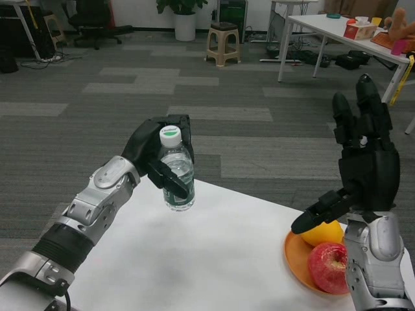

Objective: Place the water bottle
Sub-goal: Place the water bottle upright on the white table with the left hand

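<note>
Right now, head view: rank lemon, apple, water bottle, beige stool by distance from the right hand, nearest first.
1. Lemon: on the orange plate, just under the right hand.
2. Apple: same plate, beside the lemon, nearer the camera.
3. Water bottle: across the table, held in the left hand.
4. Beige stool: far back on the carpet.

I am seeing an evenly lit room under soft overhead light, with no hard shadows. The white table (214, 253) is reading bright but not blowing out, and the bottle (176, 170) is throwing only a faint shadow on it. Small highlights are glinting on the silver forearms. Focus is holding near and far; the black hands are keeping their detail.
</note>
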